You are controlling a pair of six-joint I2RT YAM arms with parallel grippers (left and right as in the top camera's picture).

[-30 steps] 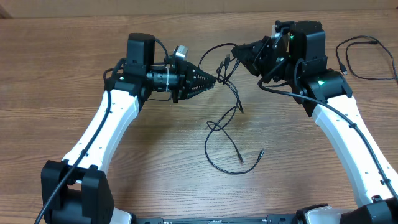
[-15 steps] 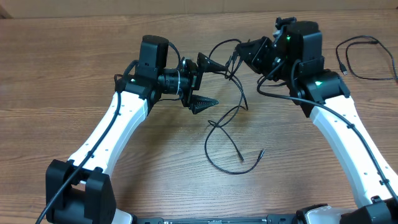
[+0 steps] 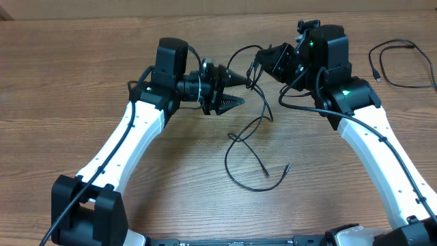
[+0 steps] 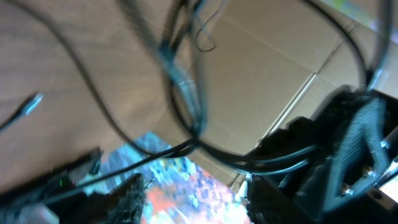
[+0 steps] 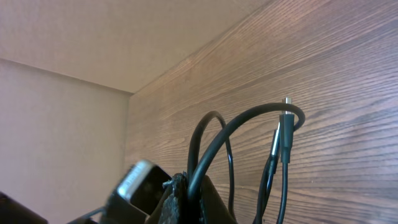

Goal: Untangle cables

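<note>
The cables (image 3: 254,140) are thin black cords. They hang as a bunch from my right gripper (image 3: 263,59) and trail down to loops and plug ends on the table. In the right wrist view my right gripper (image 5: 200,198) is shut on two strands of the cables (image 5: 249,121), and a plug end dangles beside them. My left gripper (image 3: 243,91) is open, just left of the hanging strands, its upper fingertip close to one. The left wrist view is blurred. There the cables (image 4: 185,93) cross in front of my left gripper (image 4: 194,198), and whether they touch it I cannot tell.
A separate black cord (image 3: 403,65) lies looped at the table's far right edge. The wooden table (image 3: 61,82) stretches to the left and in front. A cardboard-coloured wall (image 5: 93,37) stands behind it. My two arms are close together near the table's back middle.
My left gripper has moved right toward the hanging cables, turned, and gone from nearly shut to open. My right gripper has shifted slightly left, still holding the cables.
</note>
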